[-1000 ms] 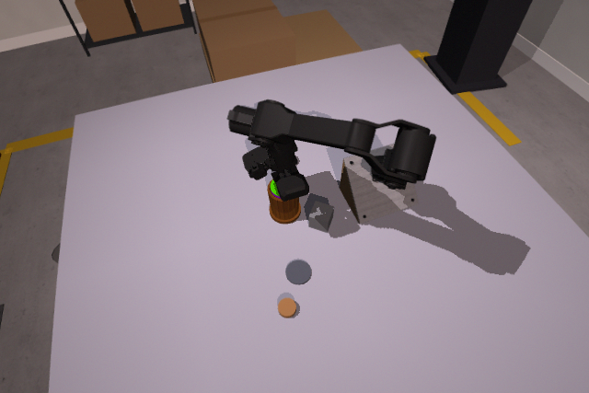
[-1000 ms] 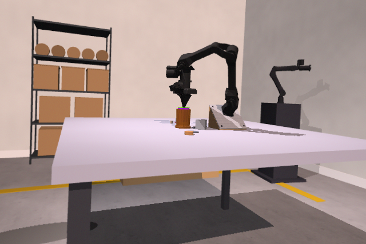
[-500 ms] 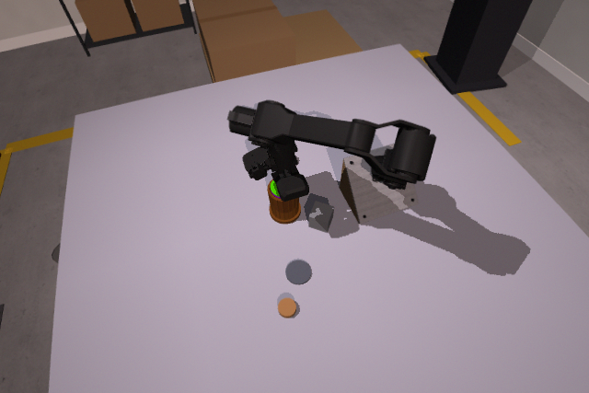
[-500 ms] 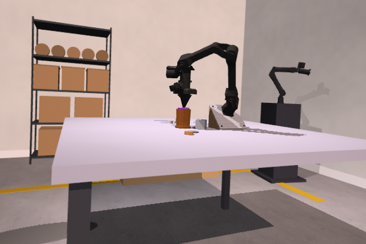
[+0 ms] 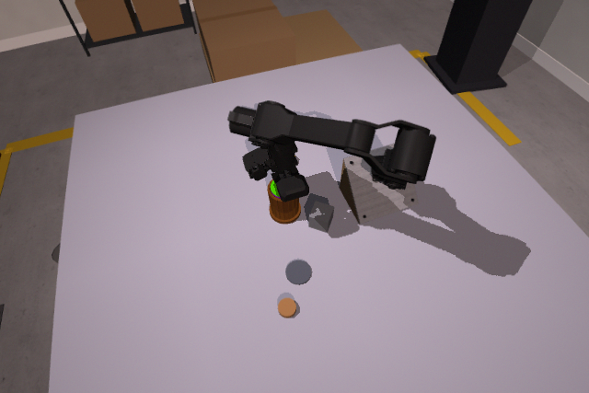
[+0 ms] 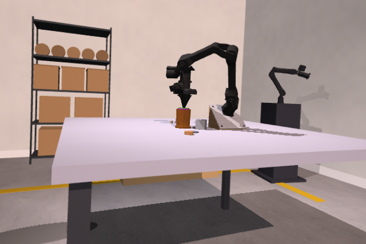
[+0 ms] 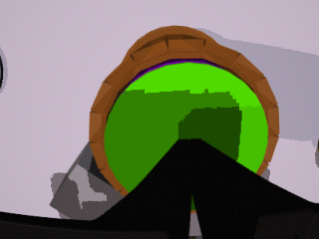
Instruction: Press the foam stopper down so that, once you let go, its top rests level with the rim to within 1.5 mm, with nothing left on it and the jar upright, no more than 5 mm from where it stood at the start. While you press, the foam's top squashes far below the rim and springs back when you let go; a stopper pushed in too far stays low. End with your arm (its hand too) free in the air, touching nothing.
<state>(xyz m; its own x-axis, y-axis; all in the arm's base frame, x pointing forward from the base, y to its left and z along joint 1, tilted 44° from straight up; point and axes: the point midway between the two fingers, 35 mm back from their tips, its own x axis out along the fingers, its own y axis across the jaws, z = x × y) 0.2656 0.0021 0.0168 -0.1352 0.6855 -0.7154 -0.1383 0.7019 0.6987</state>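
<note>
An orange-brown ribbed jar (image 5: 284, 210) (image 6: 183, 118) (image 7: 107, 110) stands upright on the white table (image 5: 166, 236) (image 6: 124, 143). A bright green foam stopper (image 5: 273, 187) (image 7: 159, 126) fills its mouth, with a thin purple edge at the far side. In the side view only a sliver of the stopper (image 6: 182, 108) shows at the rim. My gripper (image 5: 288, 189) (image 6: 184, 104) (image 7: 188, 150) is shut and points straight down, its closed tips on or just above the stopper's middle. I cannot tell whether they touch.
A small grey cube (image 5: 318, 212) (image 6: 201, 123) sits right beside the jar. A wooden wedge block (image 5: 368, 196) (image 6: 224, 120) stands by the arm's base. A dark grey disc (image 5: 298, 271) and an orange disc (image 5: 286, 306) (image 6: 189, 132) lie nearer the front.
</note>
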